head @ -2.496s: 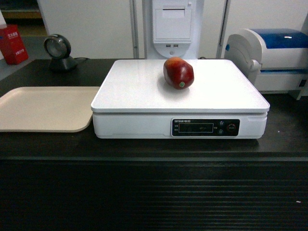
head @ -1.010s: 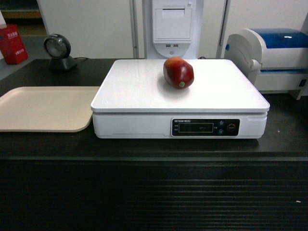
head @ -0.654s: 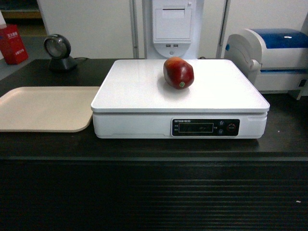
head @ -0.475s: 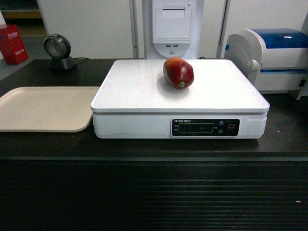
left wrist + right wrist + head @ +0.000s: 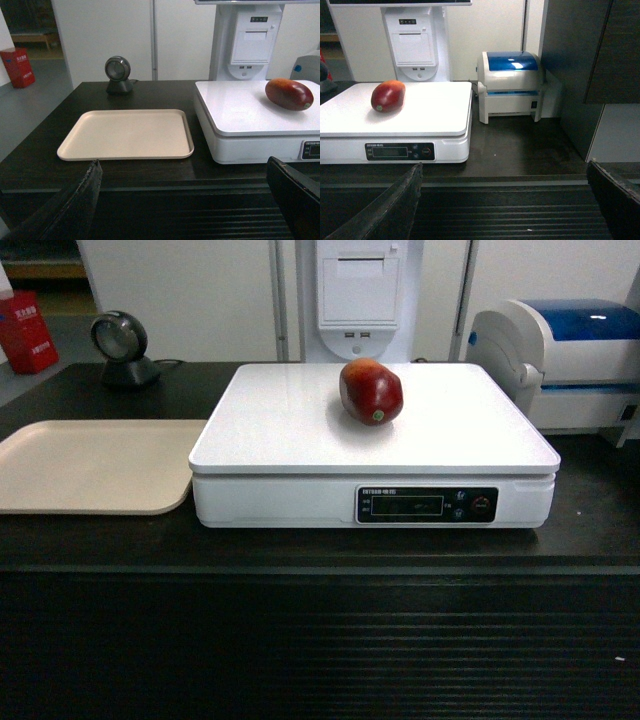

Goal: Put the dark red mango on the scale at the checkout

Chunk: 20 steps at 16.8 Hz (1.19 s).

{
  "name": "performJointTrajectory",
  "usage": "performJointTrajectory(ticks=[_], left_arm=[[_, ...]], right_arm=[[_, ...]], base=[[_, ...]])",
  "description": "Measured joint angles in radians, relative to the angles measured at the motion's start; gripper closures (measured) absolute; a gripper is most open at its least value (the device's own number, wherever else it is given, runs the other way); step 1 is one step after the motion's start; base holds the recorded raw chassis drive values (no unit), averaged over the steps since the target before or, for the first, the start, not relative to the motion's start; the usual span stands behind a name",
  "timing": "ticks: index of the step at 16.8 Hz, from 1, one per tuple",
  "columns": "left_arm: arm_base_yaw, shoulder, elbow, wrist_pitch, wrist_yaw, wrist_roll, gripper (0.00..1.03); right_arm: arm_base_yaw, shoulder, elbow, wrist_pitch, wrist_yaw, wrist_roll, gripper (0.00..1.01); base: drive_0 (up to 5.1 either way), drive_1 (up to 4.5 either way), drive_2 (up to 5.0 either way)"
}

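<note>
The dark red mango [image 5: 371,391] lies free on the white platter of the scale [image 5: 300,430], toward its back middle; the left wrist view shows the mango [image 5: 289,94] too, and so does the right wrist view, mango [image 5: 388,96]. The scale stands on the black checkout [image 5: 320,640] counter. Neither gripper shows in the head view. My left gripper [image 5: 182,172] is open, held back in front of the counter's ribbed panel with nothing between its fingers. My right gripper [image 5: 505,172] is open and empty as well, also short of the counter's front edge.
A beige tray [image 5: 95,465] lies left of the scale. A round black scanner [image 5: 122,348] stands at the back left. A white-and-blue printer [image 5: 565,355] sits at the right, with a white terminal post [image 5: 360,295] behind the scale. A dark cabinet [image 5: 580,75] rises at the far right.
</note>
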Motion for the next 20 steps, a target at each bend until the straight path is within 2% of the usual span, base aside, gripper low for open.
performJointTrajectory(ticks=[20], left_arm=[[0.0, 0.0, 0.0, 0.0, 0.0, 0.0, 0.05]], right_arm=[[0.0, 0.0, 0.0, 0.0, 0.0, 0.0, 0.03]], base=[[0.0, 0.0, 0.0]])
